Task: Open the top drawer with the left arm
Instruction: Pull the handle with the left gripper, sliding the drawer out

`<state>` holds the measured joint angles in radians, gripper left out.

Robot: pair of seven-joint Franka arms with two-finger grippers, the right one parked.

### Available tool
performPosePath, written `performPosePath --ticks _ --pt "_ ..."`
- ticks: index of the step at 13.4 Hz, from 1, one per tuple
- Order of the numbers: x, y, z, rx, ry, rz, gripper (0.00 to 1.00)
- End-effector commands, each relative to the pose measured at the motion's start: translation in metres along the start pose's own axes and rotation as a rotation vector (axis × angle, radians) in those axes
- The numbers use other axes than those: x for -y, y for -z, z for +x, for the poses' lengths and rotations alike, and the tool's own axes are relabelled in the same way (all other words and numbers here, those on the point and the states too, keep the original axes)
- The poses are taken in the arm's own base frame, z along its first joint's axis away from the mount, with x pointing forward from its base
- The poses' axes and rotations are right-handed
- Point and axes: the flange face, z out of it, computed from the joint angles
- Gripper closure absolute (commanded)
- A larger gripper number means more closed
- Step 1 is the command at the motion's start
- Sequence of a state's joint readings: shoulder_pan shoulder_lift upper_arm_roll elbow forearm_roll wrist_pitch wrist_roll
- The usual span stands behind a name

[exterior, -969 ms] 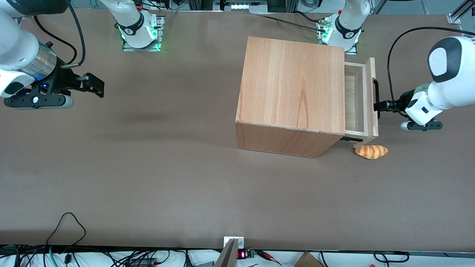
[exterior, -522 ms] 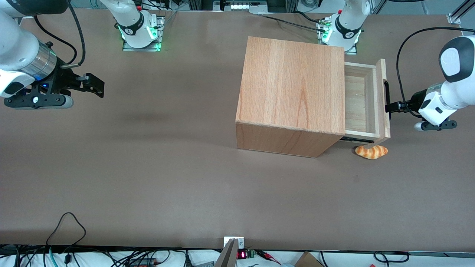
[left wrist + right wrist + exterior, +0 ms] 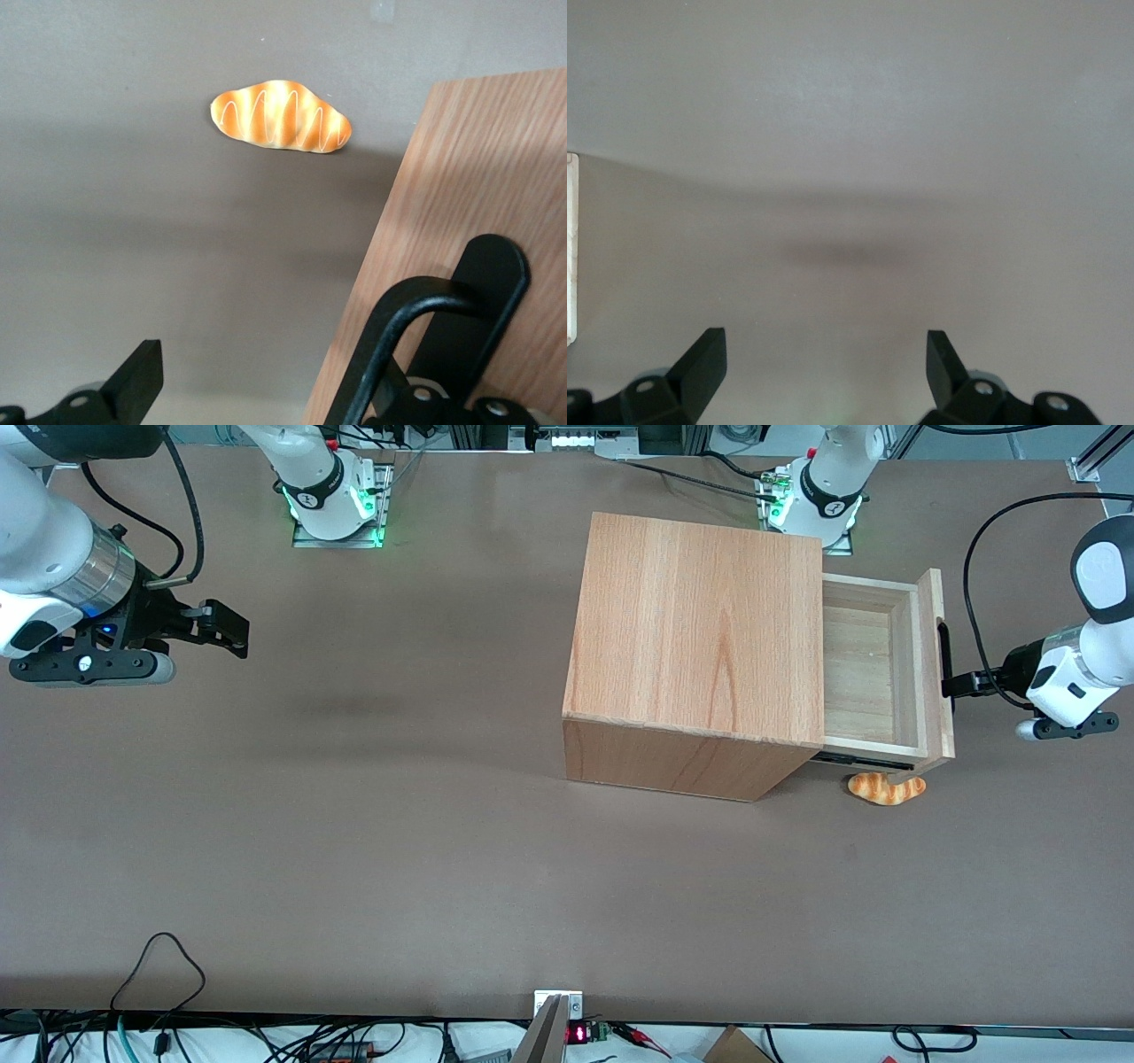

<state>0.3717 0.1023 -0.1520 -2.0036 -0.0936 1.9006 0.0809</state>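
Top drawer partly drawn out of the cabinet, toward the working arm's end of the tabletop; pale plank floor exposed. Front panel carries the black bar handle, long axis running 12-to-6 in the front view. Left arm's gripper sits at the handle's 3 o'clock side, touching the bar. Wrist view: one finger stands clear of the panel, the handle close by the other; jaws spread, hooked around the bar rather than pinching it. Judgement: pull direction is 3 o'clock, square to the bar. Bread roll lies on the tabletop just under the panel's nearer corner.
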Motion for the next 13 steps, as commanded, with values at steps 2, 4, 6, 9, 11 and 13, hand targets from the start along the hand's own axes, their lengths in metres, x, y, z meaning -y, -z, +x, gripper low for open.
performPosePath --ticks 2,4,6,9,11,13 --pt "0.017 0.006 0.012 -0.017 -0.016 0.02 0.0" --pt "0.03 0.008 0.015 -0.024 -0.023 0.014 0.0" --pt "0.04 0.01 0.018 -0.031 -0.025 0.011 0.0" --pt "0.055 0.01 0.021 -0.032 -0.027 0.004 0.0" --pt "0.06 0.012 0.021 -0.036 -0.038 0.003 0.0" --pt "0.063 0.017 0.025 -0.04 -0.036 0.001 0.0"
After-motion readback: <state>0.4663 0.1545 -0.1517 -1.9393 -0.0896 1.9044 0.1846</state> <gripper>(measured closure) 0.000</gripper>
